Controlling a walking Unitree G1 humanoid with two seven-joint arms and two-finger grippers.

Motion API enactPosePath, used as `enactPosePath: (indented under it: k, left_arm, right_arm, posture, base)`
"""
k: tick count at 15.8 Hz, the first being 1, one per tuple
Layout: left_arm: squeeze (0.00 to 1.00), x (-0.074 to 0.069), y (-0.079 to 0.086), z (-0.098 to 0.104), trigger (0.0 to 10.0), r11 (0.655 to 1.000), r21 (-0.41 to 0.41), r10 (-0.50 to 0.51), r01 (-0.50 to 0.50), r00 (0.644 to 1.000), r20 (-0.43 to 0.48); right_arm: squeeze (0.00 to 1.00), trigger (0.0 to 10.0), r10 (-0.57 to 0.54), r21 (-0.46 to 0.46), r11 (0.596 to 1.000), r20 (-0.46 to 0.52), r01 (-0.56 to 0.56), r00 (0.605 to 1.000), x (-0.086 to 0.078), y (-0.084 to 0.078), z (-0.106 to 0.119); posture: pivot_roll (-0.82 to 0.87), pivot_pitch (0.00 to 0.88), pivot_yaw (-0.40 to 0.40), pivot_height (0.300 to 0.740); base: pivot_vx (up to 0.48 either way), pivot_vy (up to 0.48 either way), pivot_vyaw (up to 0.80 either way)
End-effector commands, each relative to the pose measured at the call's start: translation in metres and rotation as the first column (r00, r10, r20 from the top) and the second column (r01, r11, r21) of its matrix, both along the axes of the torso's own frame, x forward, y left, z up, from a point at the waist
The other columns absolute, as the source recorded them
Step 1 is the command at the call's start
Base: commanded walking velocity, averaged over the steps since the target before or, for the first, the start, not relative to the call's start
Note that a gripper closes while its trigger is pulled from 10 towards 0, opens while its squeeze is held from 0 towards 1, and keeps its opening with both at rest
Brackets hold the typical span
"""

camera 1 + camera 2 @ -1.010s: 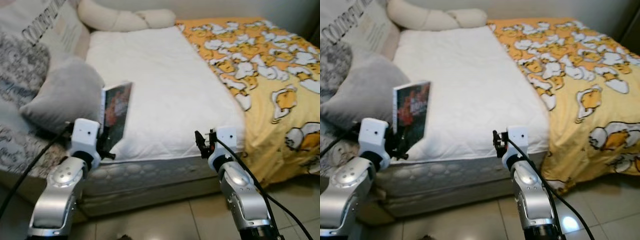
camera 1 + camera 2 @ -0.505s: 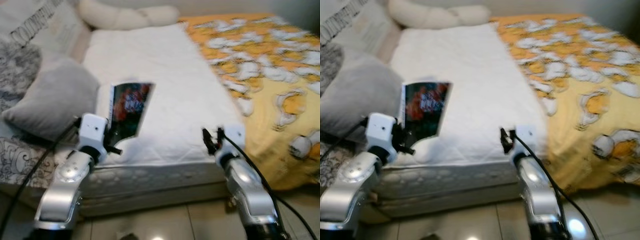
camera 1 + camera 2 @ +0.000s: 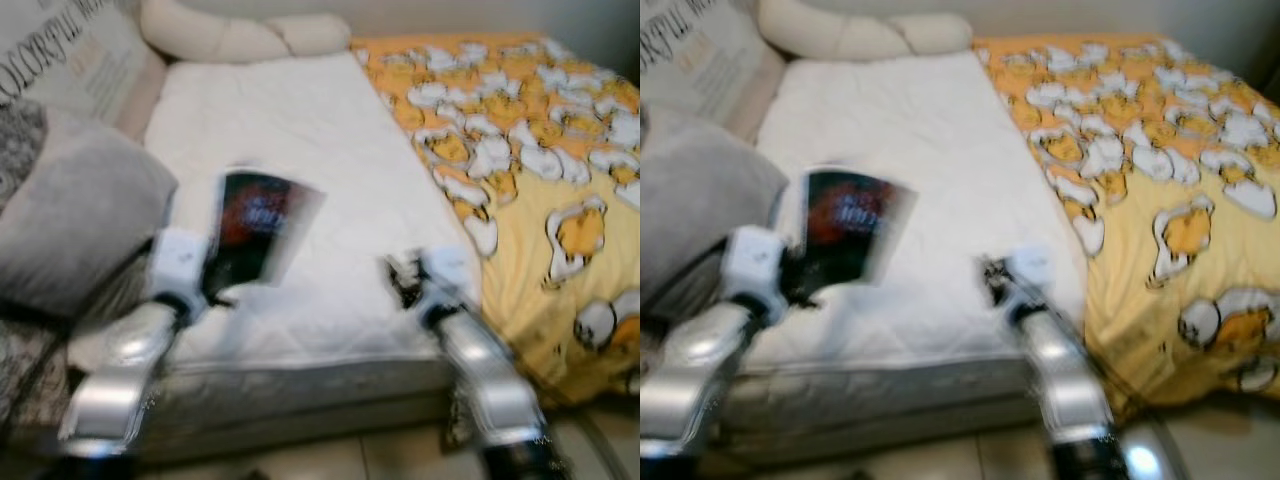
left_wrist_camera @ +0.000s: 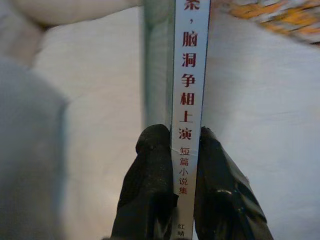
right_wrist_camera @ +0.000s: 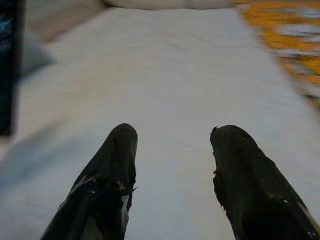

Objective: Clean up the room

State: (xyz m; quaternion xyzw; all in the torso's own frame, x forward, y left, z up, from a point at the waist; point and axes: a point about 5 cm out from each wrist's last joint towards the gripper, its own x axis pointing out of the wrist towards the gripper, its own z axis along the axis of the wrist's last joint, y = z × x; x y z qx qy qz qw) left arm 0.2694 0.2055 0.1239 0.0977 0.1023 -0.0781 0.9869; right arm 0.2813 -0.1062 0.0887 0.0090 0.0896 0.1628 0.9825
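The bed carries everything here: a white quilt over its left and middle, a yellow duvet with white cartoon figures along the right side, a long cream bolster at the head, a grey cushion on the left and a printed pillow behind it.

The left hand is clamped on a book, one black finger pressed to each cover near the lower end of the spine. The book stands raised above the quilt near the front left of the bed, leaning to the right, its dark cover with pale lettering over a red picture facing outward. From the wrist camera the white spine shows a column of red Chinese characters running up between the fingers.

The right hand hovers over the quilt near the front edge of the mattress, fingers apart with nothing between them.

Against half a second ago, the book sits a little further over the quilt and leans more, the left arm having carried it forward; a second ago it was nearly upright beside the cushion. The whole view has also shifted and blurred, so the camera itself is moving. The right hand keeps its open pose but has moved further in over the quilt.
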Motion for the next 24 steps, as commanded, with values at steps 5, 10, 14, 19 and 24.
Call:
enactPosePath:
  k: [5,10,14,19,24]
  left_arm:
    - [0.0,0.004,-0.004,0.012,10.0,1.0,0.007,-0.025,0.025,0.998,0.053]
    - [0.0,0.003,-0.003,0.011,10.0,0.999,0.013,-0.031,0.031,0.998,0.047]
    - [0.0,0.003,-0.002,0.01,10.0,0.999,0.018,-0.035,0.034,0.999,0.037]
    - [0.0,-0.004,-0.003,0.004,10.0,0.998,-0.037,-0.047,0.046,0.999,-0.023]
    - [0.0,0.016,-0.006,-0.002,10.0,0.977,-0.19,-0.123,0.094,0.982,-0.147]
  right_arm:
    - [0.0,10.0,-0.024,-0.013,1.0,0.003,0.024,1.0,0.0,-0.014,0.001]
    - [0.0,10.0,-0.021,-0.02,1.0,0.004,0.021,1.0,0.001,-0.013,0.001]
    - [0.0,10.0,-0.022,-0.022,1.0,0.007,0.022,1.0,0.001,-0.014,0.002]
    - [0.0,10.0,-0.004,-0.003,1.0,0.002,0.004,1.0,-0.003,-0.018,0.005]
    - [0.0,10.0,0.19,0.001,0.982,-0.023,-0.19,0.981,-0.009,-0.023,0.011]
  posture:
    - [-0.02,0.0,0.019,0.74]
    - [-0.03,0.0,0.021,0.74]
    - [-0.03,0.0,0.019,0.74]
    - [-0.04,0.0,0.013,0.74]
    - [-0.04,0.0,-0.016,0.74]
  base:
    - [0.333,0.0,0.0]
    - [0.326,0.0,0.0]
    - [0.301,0.0,0.0]
    - [0.054,0.0,0.0]
    - [0.0,0.0,0.0]
